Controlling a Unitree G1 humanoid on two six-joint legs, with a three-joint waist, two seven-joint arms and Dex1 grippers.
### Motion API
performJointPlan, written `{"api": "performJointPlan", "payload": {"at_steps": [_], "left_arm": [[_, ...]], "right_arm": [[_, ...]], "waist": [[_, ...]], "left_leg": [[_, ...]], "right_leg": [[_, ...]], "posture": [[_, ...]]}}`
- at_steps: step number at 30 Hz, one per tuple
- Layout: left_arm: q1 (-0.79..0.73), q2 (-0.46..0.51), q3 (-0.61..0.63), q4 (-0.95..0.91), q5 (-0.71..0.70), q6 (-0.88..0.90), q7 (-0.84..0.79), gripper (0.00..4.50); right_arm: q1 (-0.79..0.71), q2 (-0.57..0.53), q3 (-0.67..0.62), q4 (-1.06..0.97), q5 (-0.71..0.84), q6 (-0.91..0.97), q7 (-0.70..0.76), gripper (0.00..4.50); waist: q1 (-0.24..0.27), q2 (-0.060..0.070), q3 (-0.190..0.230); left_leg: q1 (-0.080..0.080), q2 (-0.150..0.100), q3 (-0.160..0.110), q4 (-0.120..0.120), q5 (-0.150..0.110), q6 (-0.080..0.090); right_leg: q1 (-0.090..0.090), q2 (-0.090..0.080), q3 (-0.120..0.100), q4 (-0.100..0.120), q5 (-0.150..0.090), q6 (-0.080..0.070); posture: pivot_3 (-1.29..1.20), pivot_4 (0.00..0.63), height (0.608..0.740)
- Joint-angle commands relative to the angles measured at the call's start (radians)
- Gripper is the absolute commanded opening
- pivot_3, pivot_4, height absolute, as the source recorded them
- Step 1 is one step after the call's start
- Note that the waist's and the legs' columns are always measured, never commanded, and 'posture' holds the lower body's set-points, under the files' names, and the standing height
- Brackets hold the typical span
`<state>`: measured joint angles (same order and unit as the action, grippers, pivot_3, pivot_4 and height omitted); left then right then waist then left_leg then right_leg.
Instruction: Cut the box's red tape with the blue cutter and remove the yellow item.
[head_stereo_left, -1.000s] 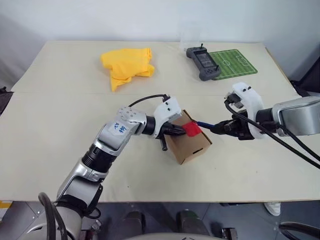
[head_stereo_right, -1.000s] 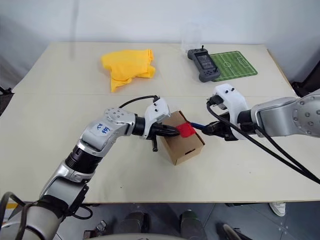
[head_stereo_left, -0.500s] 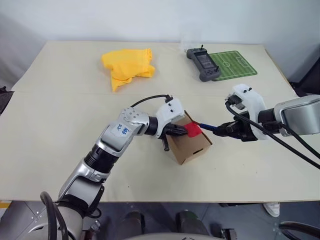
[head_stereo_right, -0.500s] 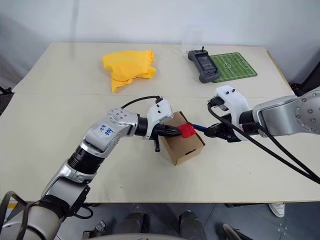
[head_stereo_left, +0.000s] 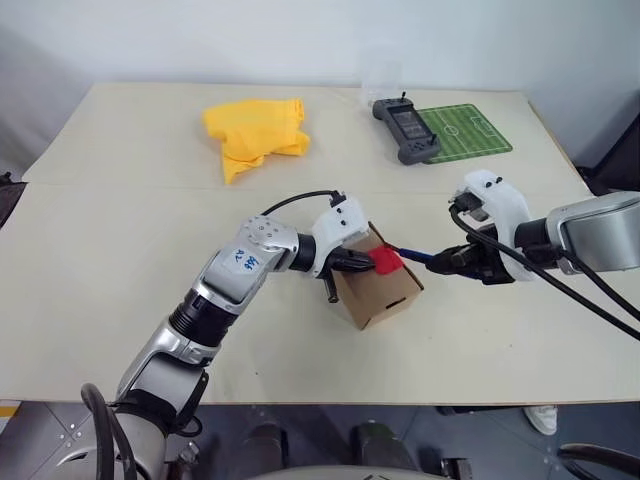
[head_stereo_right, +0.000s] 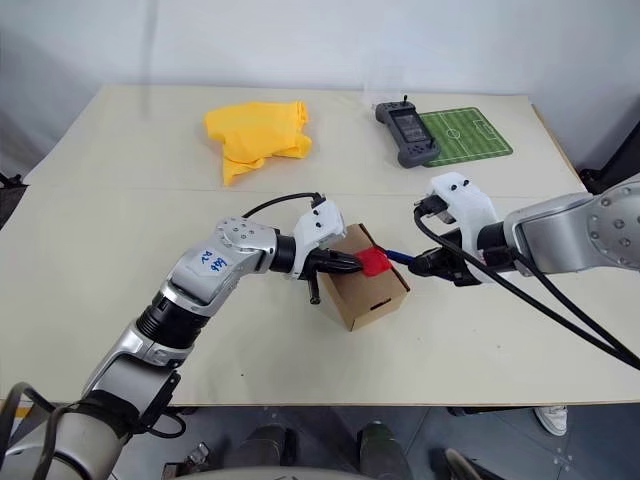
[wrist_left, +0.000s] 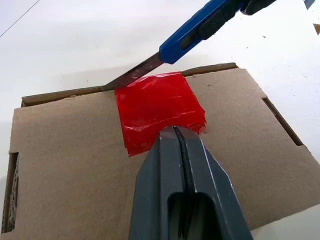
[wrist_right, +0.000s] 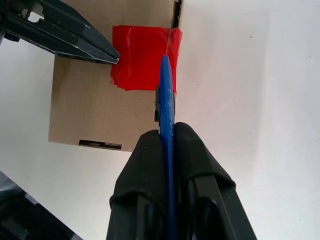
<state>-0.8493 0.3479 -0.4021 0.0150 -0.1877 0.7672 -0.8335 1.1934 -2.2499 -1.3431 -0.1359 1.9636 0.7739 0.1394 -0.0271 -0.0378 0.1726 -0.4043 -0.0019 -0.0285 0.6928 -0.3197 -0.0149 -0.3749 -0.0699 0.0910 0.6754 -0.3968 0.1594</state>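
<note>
A: Where's the left gripper (wrist_left: 176, 131)?
B: Pressed together, tips on the red tape (wrist_left: 157, 110) atop the box (head_stereo_left: 378, 290) at the table's (head_stereo_left: 120, 250) middle.
A: And the right gripper (wrist_right: 167, 131)?
B: Pinching the blue cutter (wrist_right: 166, 95), blade at the tape's edge.

There is little lettering to be seen here. The left arm (head_stereo_left: 243, 262) carries a small white sticker with blue handwritten marks on its grey upper casing, but the strokes are too small and slanted for me to make out. The box (head_stereo_left: 378, 290), the red tape (wrist_left: 157, 111) and the blue cutter (wrist_left: 200, 31) bear no print. The handheld controller (head_stereo_left: 405, 128) near the table's far edge has a screen, unreadable from here.
</note>
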Motion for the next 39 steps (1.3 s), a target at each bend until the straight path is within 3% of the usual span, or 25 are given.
{"api": "performJointPlan", "payload": {"at_steps": [1, 39], "left_arm": [[0.033, 0.015, -0.026, 0.03, 0.042, 0.026, 0.02, 0.0], [0.081, 0.034, -0.046, -0.018, 0.037, 0.079, 0.024, 0.0]], "right_arm": [[0.029, -0.002, 0.017, -0.041, 0.009, 0.067, 0.017, 0.03], [0.09, -0.002, -0.014, 0.02, 0.009, 0.216, 0.115, 0.03]], "waist": [[0.0, -0.001, -0.002], [-0.003, -0.002, -0.016]], "left_leg": [[0.0, 0.0, 0.0, 0.0, 0.0, 0.0], [0.002, 0.001, 0.0, 0.0, -0.002, 0.004]], "right_leg": [[0.0, 0.0, 0.0, 0.0, 0.0, 0.0], [0.001, 0.001, 0.001, -0.001, 0.0, 0.0]], "posture": [[0.0, 0.15, 0.74], [0.0, 0.15, 0.74]]}}
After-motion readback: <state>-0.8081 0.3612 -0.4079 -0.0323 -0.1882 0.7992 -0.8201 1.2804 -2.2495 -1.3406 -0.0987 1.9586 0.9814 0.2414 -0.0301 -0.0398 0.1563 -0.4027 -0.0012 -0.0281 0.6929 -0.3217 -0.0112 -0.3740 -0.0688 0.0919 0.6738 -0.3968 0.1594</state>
